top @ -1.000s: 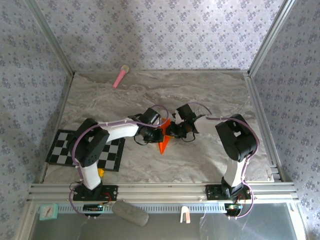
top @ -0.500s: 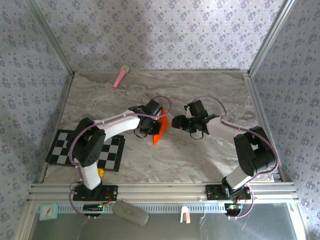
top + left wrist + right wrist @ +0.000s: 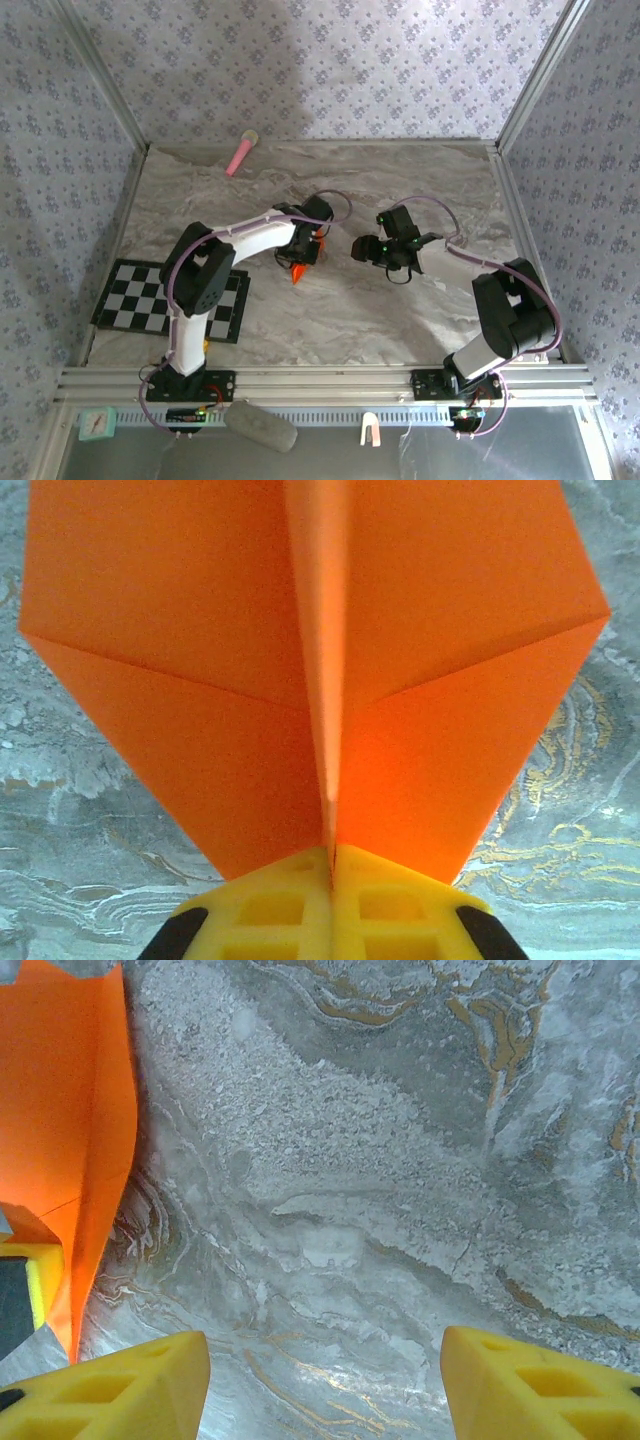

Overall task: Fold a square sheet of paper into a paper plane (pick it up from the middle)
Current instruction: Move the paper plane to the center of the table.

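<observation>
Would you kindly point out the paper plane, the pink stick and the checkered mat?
paper plane (image 3: 180, 630), left wrist view, panel left of the centre crease.
pink stick (image 3: 240, 155), top external view, middle of its shaft.
checkered mat (image 3: 130, 295), top external view, bare left part.

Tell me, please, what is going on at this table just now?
The left gripper is shut on the centre crease of a folded bright orange paper plane, near the middle of the grey marbled table, with the wings spread to either side. The right gripper is open and holds nothing. It hangs over bare marble just to the right of the plane, apart from it. The folding looks largely done.
</observation>
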Controlling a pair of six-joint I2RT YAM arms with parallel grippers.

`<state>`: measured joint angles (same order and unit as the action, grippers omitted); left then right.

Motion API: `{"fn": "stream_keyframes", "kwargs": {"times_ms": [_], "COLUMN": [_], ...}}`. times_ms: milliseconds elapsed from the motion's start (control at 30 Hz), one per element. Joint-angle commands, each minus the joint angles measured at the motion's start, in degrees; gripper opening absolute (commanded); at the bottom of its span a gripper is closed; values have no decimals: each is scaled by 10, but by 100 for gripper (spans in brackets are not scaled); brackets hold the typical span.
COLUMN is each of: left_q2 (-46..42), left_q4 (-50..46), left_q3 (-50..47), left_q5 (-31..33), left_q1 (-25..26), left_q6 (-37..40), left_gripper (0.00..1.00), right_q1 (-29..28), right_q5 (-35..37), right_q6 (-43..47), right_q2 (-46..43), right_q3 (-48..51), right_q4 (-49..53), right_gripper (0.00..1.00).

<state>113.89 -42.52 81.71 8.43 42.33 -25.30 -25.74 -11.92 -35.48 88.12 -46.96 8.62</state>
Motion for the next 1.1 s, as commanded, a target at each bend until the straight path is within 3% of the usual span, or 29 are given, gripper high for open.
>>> {"fn": "stream_keyframes", "kwargs": {"times_ms": [0, 500, 767, 1067], "left_q2": [12, 30, 62, 76], "left_q4": [-20, -11, -64, -51], "left_q3": [18, -1, 18, 26], "left_q5": [-2, -41, 69, 84], "left_q1": [-3, -3, 23, 38], "left_q6": [3, -39, -99, -130], "left_gripper": [10, 20, 14, 13], "right_q1": [0, 0, -1, 0], "right_q5": [8, 3, 3, 6], "right_q6": [0, -1, -12, -17], "right_q2": [-13, -7, 1, 4], "right_q3": [4, 1, -2, -6], "right_q4": [12, 10, 9, 13], "right_gripper": [64, 64, 64, 64]}}
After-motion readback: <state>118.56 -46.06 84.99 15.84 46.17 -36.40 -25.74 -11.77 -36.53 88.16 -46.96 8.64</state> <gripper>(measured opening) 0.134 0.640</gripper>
